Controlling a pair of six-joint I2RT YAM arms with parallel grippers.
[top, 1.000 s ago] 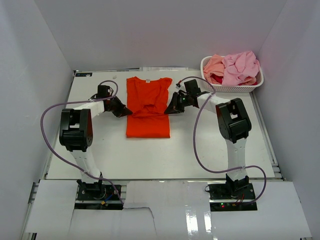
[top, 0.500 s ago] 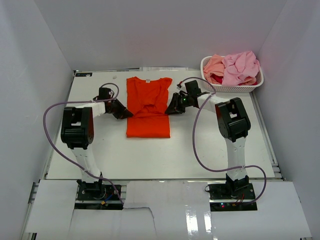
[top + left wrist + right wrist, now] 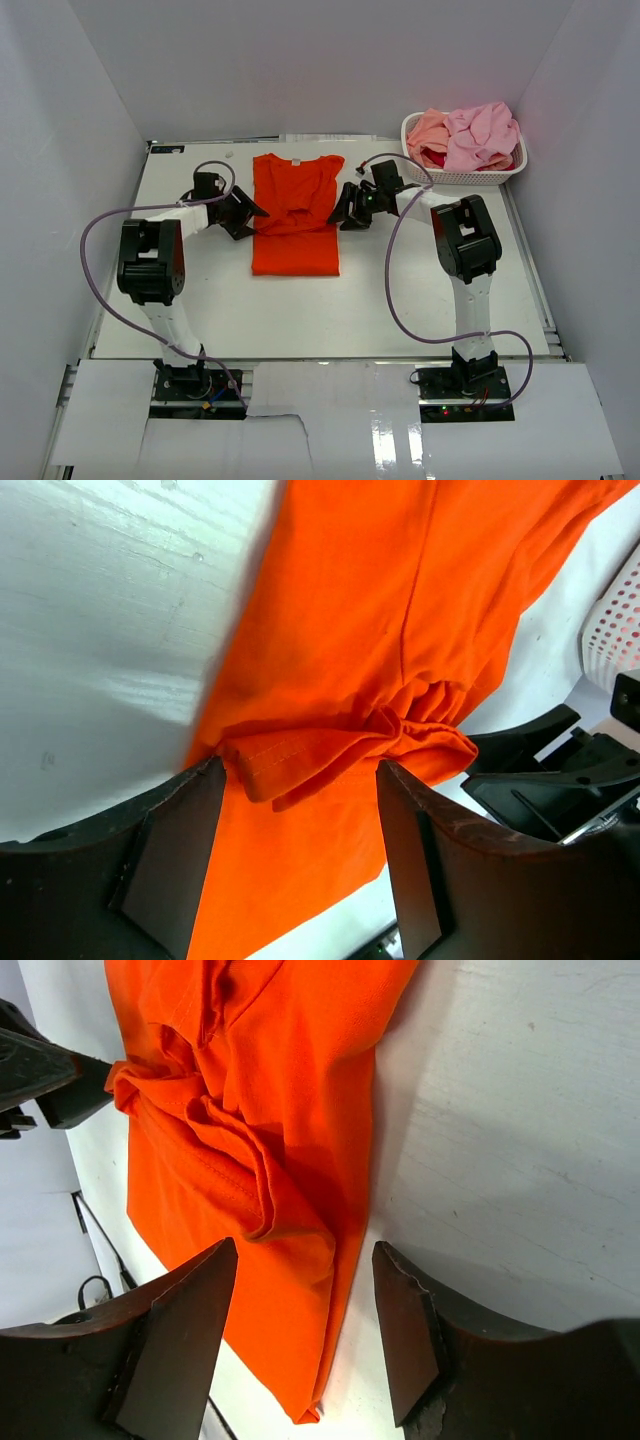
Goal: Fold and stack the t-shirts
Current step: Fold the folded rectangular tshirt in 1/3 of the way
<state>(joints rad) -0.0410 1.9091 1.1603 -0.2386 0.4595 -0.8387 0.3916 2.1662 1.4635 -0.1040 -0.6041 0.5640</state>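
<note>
A bright orange-red t-shirt [image 3: 295, 215] lies flat at the middle back of the table, its sides folded inward into a narrow strip. The bottom hem, folded up, lies across its centre [image 3: 340, 745]. My left gripper [image 3: 250, 212] sits at the shirt's left edge, open, with cloth below its fingers [image 3: 185, 855] but not pinched. At the right edge, my right gripper [image 3: 340, 212] is open too, its fingers [image 3: 405, 1330] astride the folded edge [image 3: 300, 1240]. More t-shirts, light pink [image 3: 482, 135], salmon [image 3: 428, 130] and dark red [image 3: 432, 158], are piled in the basket.
A white perforated basket [image 3: 470, 178] stands at the back right corner of the table. White walls close in the left, back and right sides. Purple cables loop out from both arms. In the left wrist view the right gripper [image 3: 560, 765] lies just across the shirt.
Both grippers have opened and let go of the shirt's folded-up hem, which now rests across the centre. Each has drawn back slightly toward its own edge of the shirt.
</note>
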